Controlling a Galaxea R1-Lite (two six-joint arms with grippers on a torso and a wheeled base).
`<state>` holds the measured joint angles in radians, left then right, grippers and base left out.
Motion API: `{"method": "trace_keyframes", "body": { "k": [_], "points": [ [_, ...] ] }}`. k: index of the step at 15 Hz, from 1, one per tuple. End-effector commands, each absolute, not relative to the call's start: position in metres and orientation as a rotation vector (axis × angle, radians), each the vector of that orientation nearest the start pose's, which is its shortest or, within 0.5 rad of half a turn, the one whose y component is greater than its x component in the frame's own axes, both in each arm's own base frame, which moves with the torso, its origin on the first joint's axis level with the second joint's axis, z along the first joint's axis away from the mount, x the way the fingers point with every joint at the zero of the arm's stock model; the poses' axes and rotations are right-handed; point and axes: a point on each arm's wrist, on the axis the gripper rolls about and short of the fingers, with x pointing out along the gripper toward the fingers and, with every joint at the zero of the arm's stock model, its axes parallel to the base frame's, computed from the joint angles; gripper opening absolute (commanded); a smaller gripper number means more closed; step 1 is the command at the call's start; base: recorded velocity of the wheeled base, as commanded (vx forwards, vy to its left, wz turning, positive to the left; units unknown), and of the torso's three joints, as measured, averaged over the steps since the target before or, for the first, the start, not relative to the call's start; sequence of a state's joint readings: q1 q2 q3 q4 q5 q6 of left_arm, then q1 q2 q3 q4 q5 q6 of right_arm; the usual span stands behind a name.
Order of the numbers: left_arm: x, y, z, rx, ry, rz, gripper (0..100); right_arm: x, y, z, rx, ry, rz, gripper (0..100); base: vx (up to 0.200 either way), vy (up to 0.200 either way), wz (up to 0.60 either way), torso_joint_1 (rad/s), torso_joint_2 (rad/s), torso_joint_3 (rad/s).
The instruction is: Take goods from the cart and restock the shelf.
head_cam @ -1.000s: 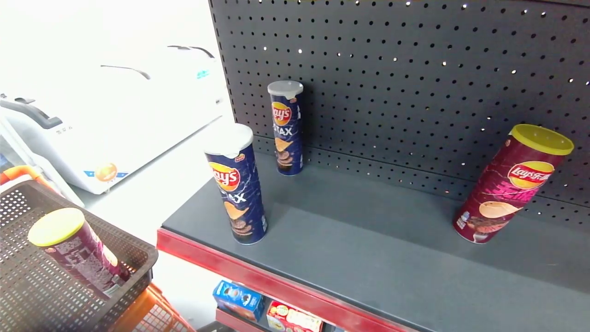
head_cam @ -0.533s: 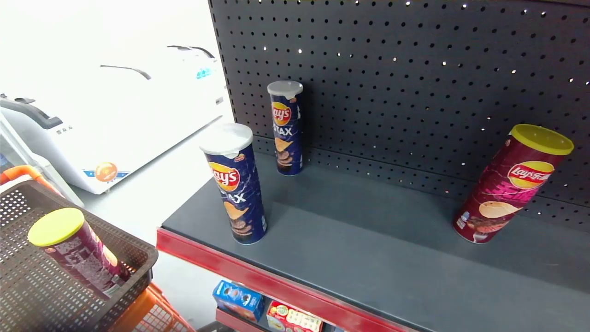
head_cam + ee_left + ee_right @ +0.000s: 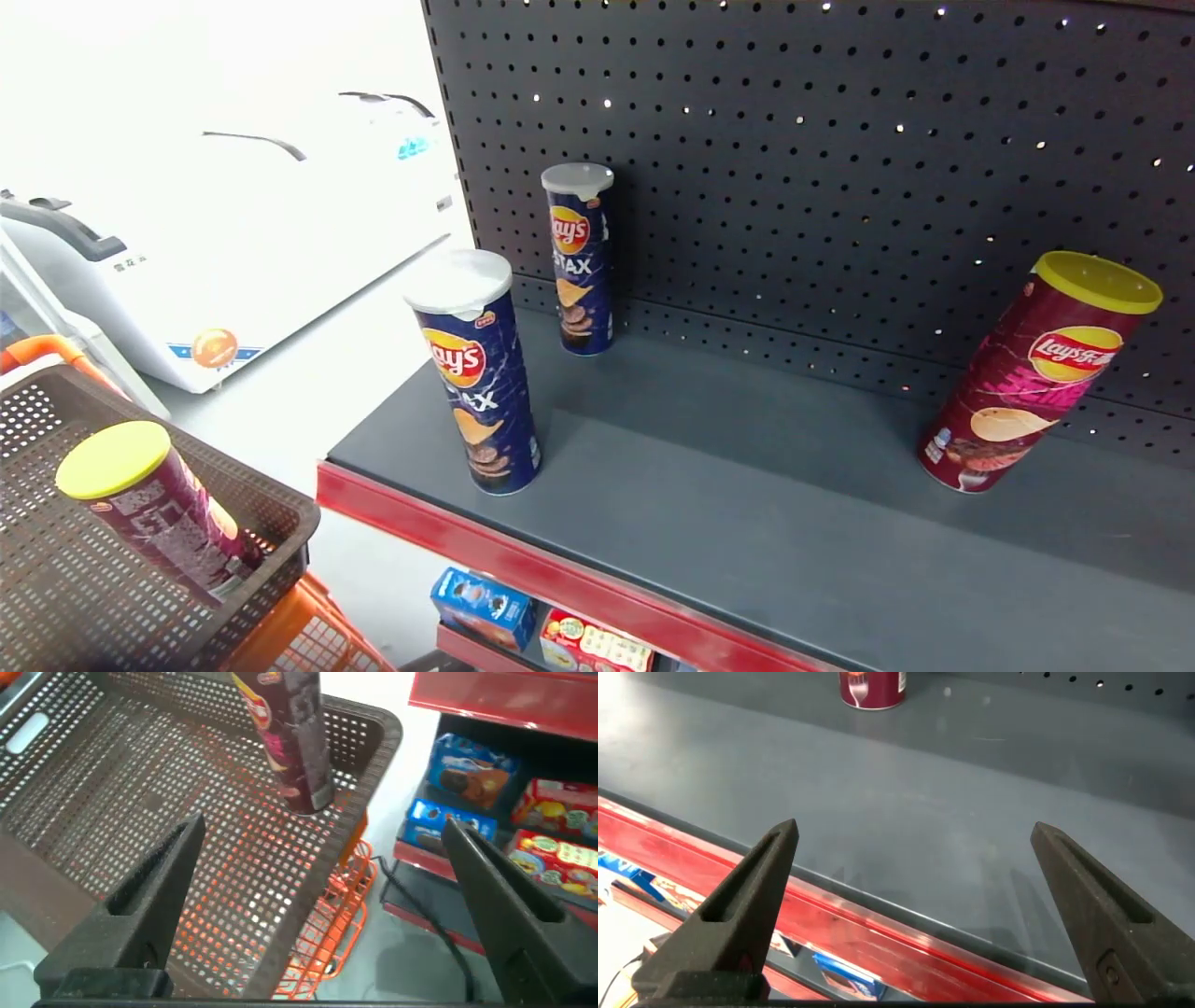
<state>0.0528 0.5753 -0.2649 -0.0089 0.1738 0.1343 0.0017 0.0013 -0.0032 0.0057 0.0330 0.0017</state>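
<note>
Shelf [image 3: 747,485] deck is right under the right gripper [image 3: 915,833], jaws spread wide. Cart basket [image 3: 280,509] is below the left gripper [image 3: 322,829], also gaping wide. The yellow-lidded purple can [image 3: 299,747] sits in the basket corner just past the left fingertips. A maroon can [image 3: 871,688] stands well ahead of the right gripper.
</note>
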Motion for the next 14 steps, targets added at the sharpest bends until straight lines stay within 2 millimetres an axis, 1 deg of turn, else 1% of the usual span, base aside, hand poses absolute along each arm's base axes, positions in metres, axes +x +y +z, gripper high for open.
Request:
{"method": "trace_keyframes", "body": {
  "k": [1,3,4,7,8,9,11,14],
  "points": [
    [0.072,0.016,0.153,0.140,0.446,0.300,100,-0.023,0.001,0.076,0.002,0.005,0.035,100,0.000,0.000,0.00,0.000,0.00,0.000],
    [0.094,0.028,0.151,0.122,0.486,0.385,100,-0.023,0.001,0.076,0.002,0.005,0.035,100,0.000,0.000,0.00,0.000,0.00,0.000],
    [0.102,0.031,0.150,0.119,0.489,0.388,100,-0.023,0.001,0.076,0.002,0.005,0.035,100,0.000,0.000,0.00,0.000,0.00,0.000],
    [0.117,0.034,0.147,0.113,0.489,0.384,100,-0.023,0.001,0.076,0.002,0.005,0.035,100,0.000,0.000,0.00,0.000,0.00,0.000],
    [0.124,0.036,0.144,0.104,0.492,0.360,100,-0.023,0.001,0.076,0.002,0.005,0.035,100,0.000,0.000,0.00,0.000,0.00,0.000],
    [0.127,0.036,0.143,0.098,0.493,0.334,100,-0.023,0.001,0.076,0.000,0.005,0.035,100,0.000,0.000,0.00,0.000,0.00,0.000],
    [0.143,0.039,0.141,0.084,0.465,0.291,100,-0.023,0.001,0.076,0.002,0.005,0.035,100,0.000,0.000,0.00,0.000,0.00,0.000],
    [0.162,0.044,0.137,0.083,0.405,0.291,100,-0.023,0.001,0.076,0.002,0.005,0.035,100,0.000,0.000,0.00,0.000,0.00,0.000]
  ]
}}
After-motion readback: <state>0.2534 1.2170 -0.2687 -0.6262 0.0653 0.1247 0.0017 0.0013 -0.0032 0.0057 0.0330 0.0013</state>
